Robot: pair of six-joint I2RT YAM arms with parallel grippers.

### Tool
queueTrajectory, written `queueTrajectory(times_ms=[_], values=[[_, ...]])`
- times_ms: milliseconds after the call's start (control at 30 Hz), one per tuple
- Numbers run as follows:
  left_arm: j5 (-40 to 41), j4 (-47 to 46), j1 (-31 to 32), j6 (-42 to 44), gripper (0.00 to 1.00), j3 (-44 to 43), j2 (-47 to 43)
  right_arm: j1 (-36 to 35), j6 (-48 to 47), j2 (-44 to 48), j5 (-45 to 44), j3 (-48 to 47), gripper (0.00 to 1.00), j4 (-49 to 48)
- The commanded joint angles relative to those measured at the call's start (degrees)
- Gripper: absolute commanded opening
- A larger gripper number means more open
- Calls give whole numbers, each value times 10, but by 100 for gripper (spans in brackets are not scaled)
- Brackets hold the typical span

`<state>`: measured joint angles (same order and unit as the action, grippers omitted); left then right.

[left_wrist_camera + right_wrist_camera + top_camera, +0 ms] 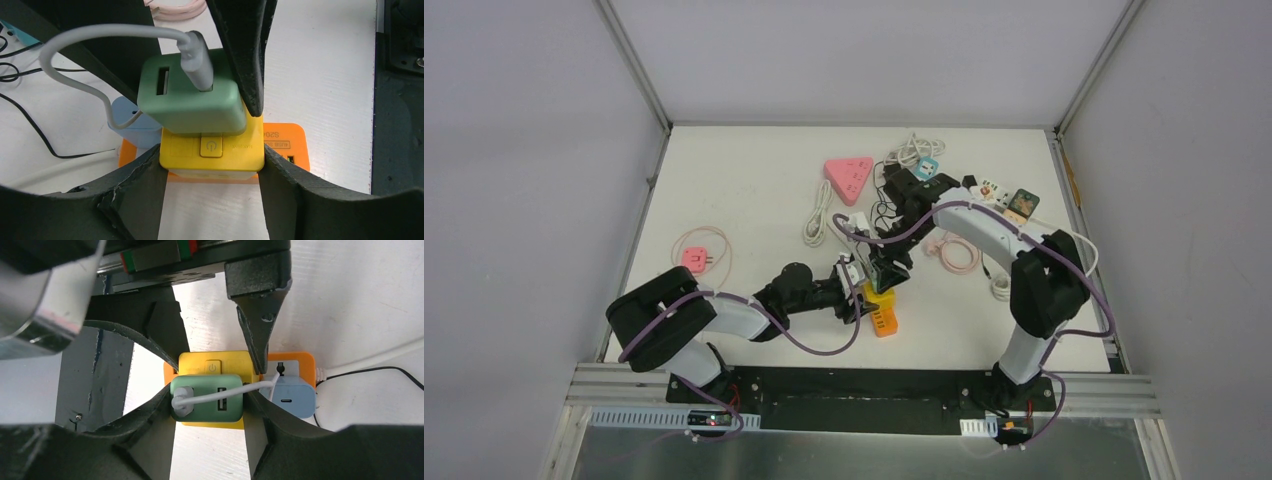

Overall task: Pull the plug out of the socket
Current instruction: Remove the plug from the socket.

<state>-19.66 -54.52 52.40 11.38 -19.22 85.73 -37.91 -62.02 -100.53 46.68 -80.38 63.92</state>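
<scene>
A yellow cube socket (212, 150) stands on an orange power strip (285, 140). My left gripper (212, 170) is shut on the socket, one finger pressed to each side. A green plug (207, 397) with a white USB cable in it sits against the socket's (215, 362) face. My right gripper (207, 405) is shut on the plug's two sides. In the top view both grippers meet at the table's middle front, left gripper (859, 285) and right gripper (886, 265) over the socket (880, 297).
A pale blue charger (295, 397) sits in the orange strip (305, 360) beside the socket. A pink triangular strip (848, 178), a white coiled cable (818, 212) and small adapters (1004, 195) lie at the back. A pink adapter with its cable (694, 259) lies to the left.
</scene>
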Motion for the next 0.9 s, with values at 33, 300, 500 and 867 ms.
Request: queueTrajectory(times_ms=[33, 300, 500, 867], values=[[5, 41, 2, 15, 0, -5, 20, -48, 10, -16, 80, 28, 0, 8], [1, 39, -3, 12, 0, -6, 25, -70, -39, 35, 56, 68, 0, -14], [1, 42, -3, 9, 0, -5, 19, -20, -70, -45, 172, -8, 0, 107], [0, 42, -3, 9, 0, -4, 19, 15, -50, -76, 185, -30, 0, 128]])
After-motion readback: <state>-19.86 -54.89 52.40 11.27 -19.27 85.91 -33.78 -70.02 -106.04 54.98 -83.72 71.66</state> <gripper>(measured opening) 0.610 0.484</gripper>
